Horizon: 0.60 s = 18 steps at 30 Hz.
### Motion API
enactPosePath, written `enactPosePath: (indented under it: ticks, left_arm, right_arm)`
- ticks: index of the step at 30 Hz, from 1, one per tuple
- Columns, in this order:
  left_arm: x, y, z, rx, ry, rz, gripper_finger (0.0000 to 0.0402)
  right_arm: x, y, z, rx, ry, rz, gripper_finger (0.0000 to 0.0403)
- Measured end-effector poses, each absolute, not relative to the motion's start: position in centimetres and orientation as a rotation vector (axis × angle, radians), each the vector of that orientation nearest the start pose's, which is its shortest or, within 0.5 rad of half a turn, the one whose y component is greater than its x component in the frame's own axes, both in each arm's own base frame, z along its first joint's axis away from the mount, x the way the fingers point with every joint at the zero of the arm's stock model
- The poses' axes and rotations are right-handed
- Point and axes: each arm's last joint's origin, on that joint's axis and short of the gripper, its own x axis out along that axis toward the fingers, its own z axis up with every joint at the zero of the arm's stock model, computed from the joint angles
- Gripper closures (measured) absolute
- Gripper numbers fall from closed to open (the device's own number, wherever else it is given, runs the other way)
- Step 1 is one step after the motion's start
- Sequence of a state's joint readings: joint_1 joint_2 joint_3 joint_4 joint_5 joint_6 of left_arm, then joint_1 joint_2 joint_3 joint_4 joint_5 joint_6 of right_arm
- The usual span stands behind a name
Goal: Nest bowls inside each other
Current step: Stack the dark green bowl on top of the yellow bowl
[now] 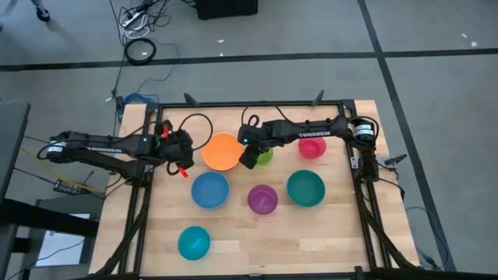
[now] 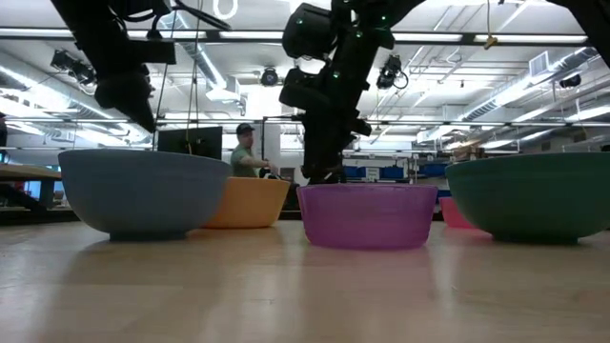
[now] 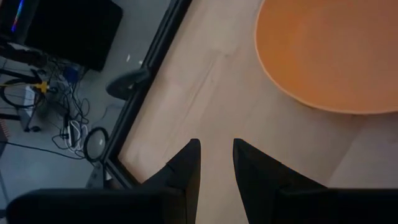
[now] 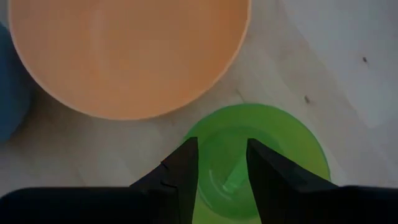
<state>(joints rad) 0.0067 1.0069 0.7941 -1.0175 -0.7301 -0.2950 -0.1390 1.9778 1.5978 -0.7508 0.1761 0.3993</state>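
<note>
Seven bowls sit upright on their bases on the wooden table. The orange bowl is at the far middle, with the lime green bowl beside it and the pink-red bowl further right. Nearer stand the blue bowl, the purple bowl and the dark teal bowl. The cyan bowl is at the near left. My right gripper is open, pointing down over the lime green bowl's hollow. My left gripper is open over bare table, left of the orange bowl. My right gripper has both fingertips over the inside of the lime green bowl, coming from above. I cannot tell whether they touch it. The bowl stands on the table.
A black frame runs along the table's left and right edges. Bare wood lies at the near right, in front of the dark teal bowl. In the low view a person shows in the room behind the table.
</note>
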Motion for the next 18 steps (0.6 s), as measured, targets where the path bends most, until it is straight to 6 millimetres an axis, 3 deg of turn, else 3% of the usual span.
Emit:
enactPosePath:
  ticks: [4,8,18]
  left_arm:
    - [16.0,2.0,24.8,0.194,1.064,0.799,0.0298]
    - [16.0,2.0,24.8,0.192,1.065,0.8,0.0298]
    - [16.0,2.0,24.8,0.156,1.059,0.802,0.0298]
  right_arm:
    - [40.4,-5.9,22.3,0.325,1.126,-0.508,0.028]
    - [38.6,-4.0,22.9,0.3,1.277,-0.513,0.0281]
    - [33.5,1.8,28.5,0.248,1.333,-0.535,0.0281]
